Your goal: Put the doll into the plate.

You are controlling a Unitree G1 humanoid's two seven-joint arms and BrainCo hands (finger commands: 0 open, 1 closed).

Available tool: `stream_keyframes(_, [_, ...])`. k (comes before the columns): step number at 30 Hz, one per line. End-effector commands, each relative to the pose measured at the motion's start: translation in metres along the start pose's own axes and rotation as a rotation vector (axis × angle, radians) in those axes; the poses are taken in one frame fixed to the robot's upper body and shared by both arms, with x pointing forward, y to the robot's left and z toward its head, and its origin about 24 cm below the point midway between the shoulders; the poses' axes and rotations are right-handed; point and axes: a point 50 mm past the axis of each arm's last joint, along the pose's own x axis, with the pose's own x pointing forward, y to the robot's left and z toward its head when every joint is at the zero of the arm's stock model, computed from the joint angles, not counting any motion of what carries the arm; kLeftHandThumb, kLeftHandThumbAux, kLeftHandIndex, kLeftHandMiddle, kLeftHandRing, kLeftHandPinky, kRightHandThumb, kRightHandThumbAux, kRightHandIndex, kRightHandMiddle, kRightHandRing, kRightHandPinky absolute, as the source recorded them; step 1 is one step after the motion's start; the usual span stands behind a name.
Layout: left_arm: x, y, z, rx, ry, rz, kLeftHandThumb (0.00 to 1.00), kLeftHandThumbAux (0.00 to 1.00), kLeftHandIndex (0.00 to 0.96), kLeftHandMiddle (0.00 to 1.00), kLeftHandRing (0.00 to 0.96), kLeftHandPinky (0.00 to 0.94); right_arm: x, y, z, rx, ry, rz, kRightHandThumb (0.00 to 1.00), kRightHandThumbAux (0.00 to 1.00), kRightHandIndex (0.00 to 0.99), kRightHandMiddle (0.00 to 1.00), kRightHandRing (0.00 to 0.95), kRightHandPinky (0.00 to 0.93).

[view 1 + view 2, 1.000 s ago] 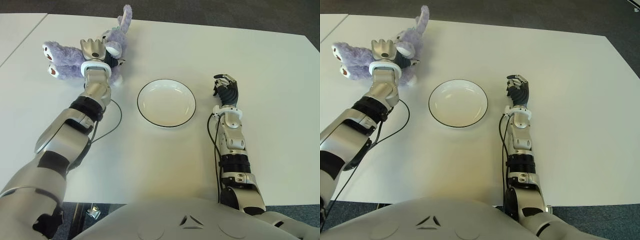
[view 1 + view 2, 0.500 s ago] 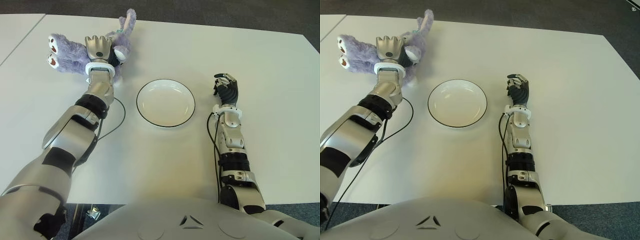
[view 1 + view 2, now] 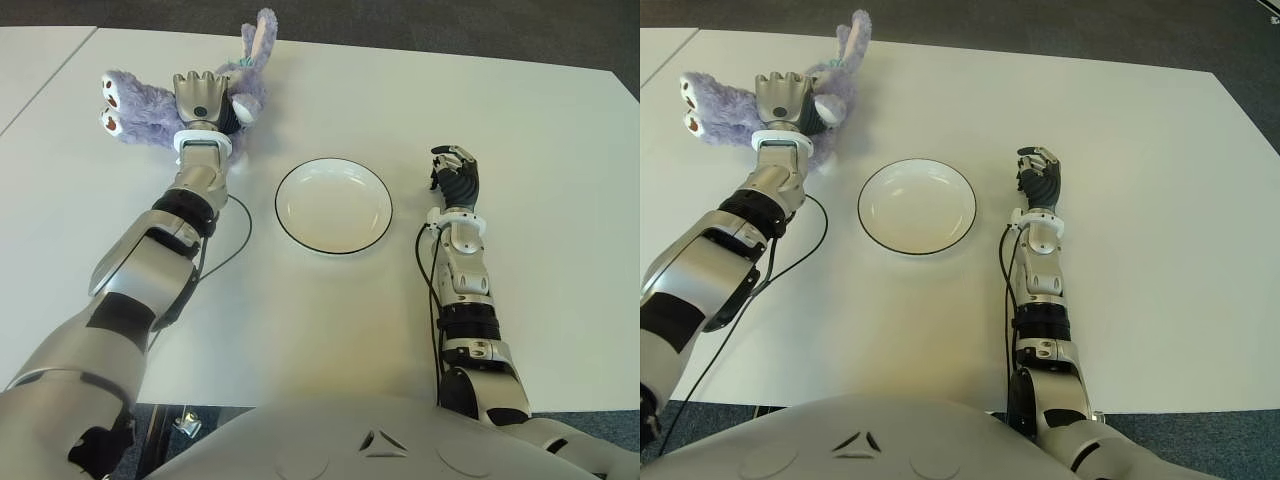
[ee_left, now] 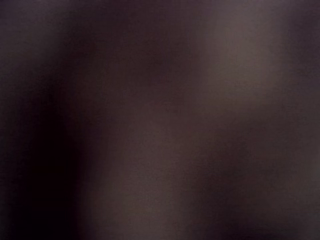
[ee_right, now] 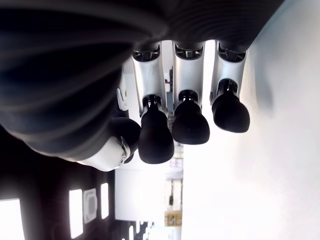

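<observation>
White tabletop (image 3: 540, 140) fills nearly the whole field, with a strip of dark grey carpet (image 3: 450, 25) beyond its far edge.

At the centre sits the round white ceramic plate with a thin black rim (image 3: 333, 205), holding nothing. Taking that plate as the clock's hub, the fluffy lilac plush rabbit doll (image 3: 135, 97) lies at about 10 o'clock, well apart from the rim. Its 2 white-soled feet point toward 9 o'clock and 1 long ear sticks up toward 12 o'clock.

The silver left hand (image 3: 198, 95) sits on top of the doll's middle, back of the hand facing up. The fingers disappear into the fur, so they seem clamped on the soft body, though the left wrist view is only a dark blur, probably pressed against the plush, and confirms nothing. Gripping the torso rather than a limb would keep the floppy toy from swinging. Whether the doll is lifted clear of the table I cannot tell.

At 3 o'clock, just beside the plate, the black-fingered right hand (image 3: 455, 177) rests on its side, palm facing the plate. Its own wrist view shows the fingertips (image 5: 156, 141) curled in together and holding nothing, so it looks idle, kept out of the carrying path.

The doll has yet to reach the plate. The next move would be a short carry toward 4 o'clock from the doll's spot, then a release over the plate's middle.
</observation>
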Motion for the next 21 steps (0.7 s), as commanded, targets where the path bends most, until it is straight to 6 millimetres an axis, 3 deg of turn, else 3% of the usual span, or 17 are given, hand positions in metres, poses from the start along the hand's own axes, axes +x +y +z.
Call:
stream_keyframes(1, [-0.009,-0.014,0.003,-0.023,0.0,-0.045,0.658,0.693,0.487,0.875,0.884,0.911,-0.007,-0.002,-0.018,0.005,0.083,-0.011,0.716,0.715,0.441,0.793,0.789,0.776])
stream_keyframes(14, [-0.01,-0.008,0.007,-0.109,-0.076,0.043,0.714,0.696,0.444,0.879,0.89,0.925,-0.008,-0.001,-0.016,0.002,0.088,-0.012,0.716,0.715,0.441,0.792,0.787,0.773])
stream_keyframes(21, [-0.012,0.007,0.007,-0.238,-0.215,0.188,0.716,0.696,0.444,0.882,0.889,0.926,-0.008,-0.001,-0.016,0.002,0.089,-0.009,0.716,0.715,0.441,0.795,0.788,0.775])
